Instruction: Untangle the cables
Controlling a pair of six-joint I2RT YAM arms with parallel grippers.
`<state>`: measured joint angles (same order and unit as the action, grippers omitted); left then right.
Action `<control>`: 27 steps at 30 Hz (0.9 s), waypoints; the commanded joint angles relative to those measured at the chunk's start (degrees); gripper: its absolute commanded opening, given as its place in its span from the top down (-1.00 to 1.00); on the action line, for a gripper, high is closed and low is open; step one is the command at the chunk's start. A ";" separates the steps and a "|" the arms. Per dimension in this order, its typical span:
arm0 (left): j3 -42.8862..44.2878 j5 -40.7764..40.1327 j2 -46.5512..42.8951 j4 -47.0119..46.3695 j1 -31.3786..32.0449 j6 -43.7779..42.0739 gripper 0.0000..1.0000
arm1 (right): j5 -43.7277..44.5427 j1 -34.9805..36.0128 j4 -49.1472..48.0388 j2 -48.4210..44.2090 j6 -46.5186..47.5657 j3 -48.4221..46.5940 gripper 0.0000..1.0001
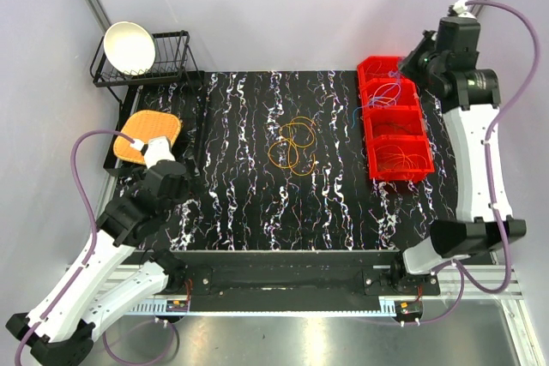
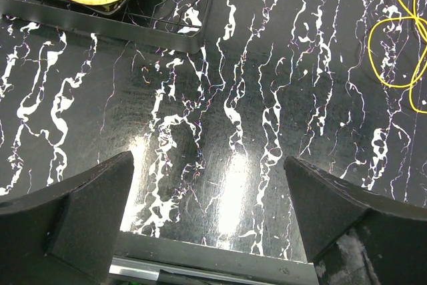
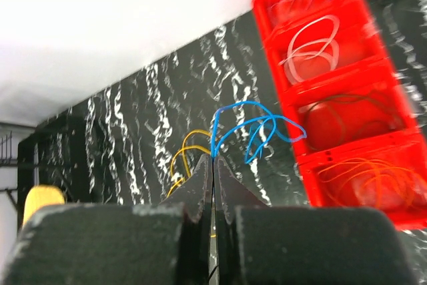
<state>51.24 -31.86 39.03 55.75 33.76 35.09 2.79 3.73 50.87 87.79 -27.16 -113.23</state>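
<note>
Loose orange and yellow cables [image 1: 294, 145] lie in overlapping loops on the black marbled mat, near its middle. They also show at the right edge of the left wrist view as yellow cables [image 2: 393, 38]. My right gripper [image 1: 403, 66] hangs over the far end of the red bins, shut on a thin blue cable [image 3: 257, 128]. That cable loops out from the right gripper's tips [image 3: 213, 159] and dangles beside the bins as the blue cable [image 1: 378, 100]. My left gripper [image 2: 208, 165] is wide open over bare mat at the near left, holding nothing.
A row of red bins [image 1: 371, 126] stands at the right, holding pale, dark and orange wires. A black wire rack [image 1: 171, 66] with a white bowl [image 1: 129, 46] sits at the back left. An orange woven pad [image 1: 147, 135] rests on a black tray just beyond my left gripper.
</note>
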 commanded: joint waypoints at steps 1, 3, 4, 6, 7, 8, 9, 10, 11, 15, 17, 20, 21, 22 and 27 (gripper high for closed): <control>0.52 -1.54 0.52 -1.43 -0.27 -0.90 -0.98 | 7.75 -0.74 -0.42 -5.34 1.93 1.16 1.00; 0.61 -1.28 0.70 -1.43 -0.27 -1.08 -0.97 | 9.25 -1.00 0.19 -6.22 2.19 1.35 1.00; 0.61 -1.28 0.79 -1.34 -0.27 -1.16 -0.97 | 9.78 -1.09 0.37 -6.57 2.54 1.61 1.00; 0.61 -1.10 0.79 -1.43 -0.27 -1.25 -0.97 | 10.83 -1.09 0.54 -7.36 3.07 2.39 1.00; 0.52 -1.10 0.88 -1.52 -0.27 -1.25 -0.97 | 11.45 -1.26 0.63 -7.72 3.16 2.66 1.00; 0.52 -1.02 0.88 -1.52 -0.27 -1.34 -0.97 | 11.63 -1.27 0.63 -7.98 3.16 3.01 1.00; 0.61 -1.01 0.88 -1.52 -0.18 -1.34 -0.98 | 11.89 -1.35 0.63 -8.42 3.42 3.71 1.00; 0.52 -0.93 0.88 -1.52 -0.18 -1.34 -0.97 | 12.24 -1.53 0.72 -8.68 3.43 4.07 1.00; 0.52 -0.93 0.96 -1.52 -0.18 -1.34 -0.97 | 13.03 -1.53 0.81 -9.21 3.69 4.59 1.00; 0.44 -0.75 1.05 -1.61 -0.18 -1.43 -0.97 | 15.49 -1.88 0.81 -10.62 4.04 7.75 1.00; 0.44 -0.58 1.40 -1.69 -0.18 -1.43 -0.97 | 16.11 -1.97 0.72 -11.41 4.04 8.90 1.00; 0.44 0.04 2.19 -1.96 -0.27 -1.78 -0.97 | 17.78 -2.41 0.46 -12.20 3.69 10.92 1.00; 0.44 0.13 2.46 -2.04 -0.18 -1.95 -0.97 | 17.95 -2.50 0.46 -12.29 3.60 11.53 1.00; 0.52 0.21 2.81 -1.96 -0.18 -2.04 -0.97 | 18.48 -2.58 0.54 -12.46 3.69 11.89 1.00; 0.52 0.48 3.51 -2.04 -0.27 -2.22 -0.97 | 19.54 -2.94 0.46 -13.43 3.69 14.08 1.00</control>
<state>51.24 -31.66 42.15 55.66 33.76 34.02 19.11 1.28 52.62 77.03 -23.90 -100.47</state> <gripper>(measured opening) 0.987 0.010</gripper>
